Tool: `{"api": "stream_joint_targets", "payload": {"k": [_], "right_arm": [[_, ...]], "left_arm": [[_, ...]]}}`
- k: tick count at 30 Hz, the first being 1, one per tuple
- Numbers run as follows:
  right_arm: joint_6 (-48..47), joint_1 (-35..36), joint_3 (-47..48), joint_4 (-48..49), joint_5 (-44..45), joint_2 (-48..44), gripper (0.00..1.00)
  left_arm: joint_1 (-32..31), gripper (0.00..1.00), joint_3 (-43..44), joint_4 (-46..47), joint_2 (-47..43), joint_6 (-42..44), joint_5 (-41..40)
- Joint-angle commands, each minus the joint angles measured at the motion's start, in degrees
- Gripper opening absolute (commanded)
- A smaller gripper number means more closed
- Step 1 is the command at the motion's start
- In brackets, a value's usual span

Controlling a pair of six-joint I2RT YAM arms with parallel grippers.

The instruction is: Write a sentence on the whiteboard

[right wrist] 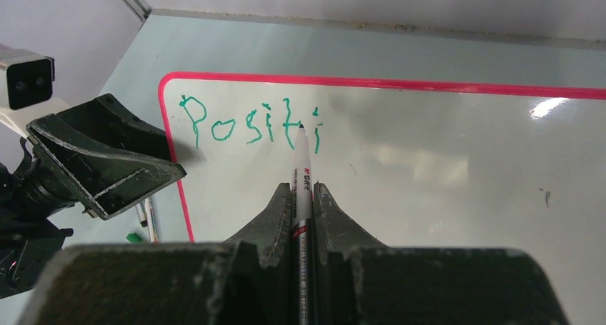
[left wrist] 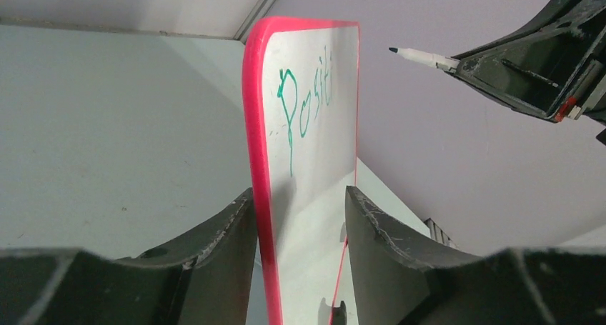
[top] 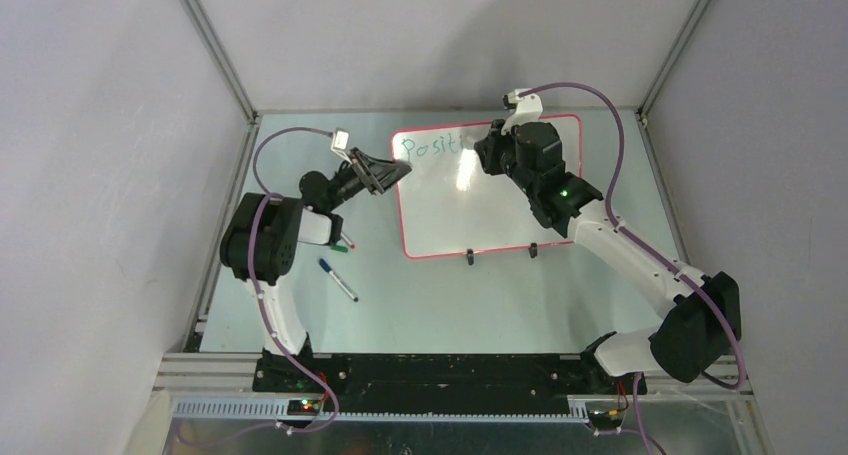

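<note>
Whiteboard (top: 470,215): likely stiff, slick, light; take the rim (left wrist: 251,125).
Your left hand (left wrist: 300,193) straddles that rim unclamped; right hand (right wrist: 301,187) pinches the marker (right wrist: 300,153).

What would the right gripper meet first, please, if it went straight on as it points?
The whiteboard: the marker in the right gripper aims near the last letter of the sentence; contact is unclear.
</note>
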Motion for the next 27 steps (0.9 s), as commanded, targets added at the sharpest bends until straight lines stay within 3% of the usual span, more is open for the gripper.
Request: {"api": "stream_joint_targets", "payload": {"k": [1,5,10,16,23,27], "right_arm": [[-0.42,-0.21,0.31,2.31,0.72,-0.43,0.00],[-0.38,-0.39,0.34,2.09,0.75,-0.50,0.00],[-0.24,-0.59,0.32,1.91,0.67,-0.62,0.00],[-0.22,-0.75,0.31,1.76,0.66,-0.64,0.00],[-0.05,-0.88,0.31,1.83,0.38,-0.55,0.00],[0.06,-0.89,0.32,1.86,0.25,-0.51,0.00]], "left_arm": [[-0.65,0.54,0.55,2.79,0.77,3.71,1.74],[-0.88,0.60,-1.05,2.74,0.24,5.20,0.59],[-1.01,0.97,-2.39,2.24,-0.52,7.04,-1.62],[-1.04,0.99,-5.40,2.79,-2.02,11.61,-5.49],[-0.92,0.99,-5.54,2.10,-5.36,18.06,-1.72],[-0.64,1.00,-5.03,-7.05,-8.98,23.60,-0.82]]}}
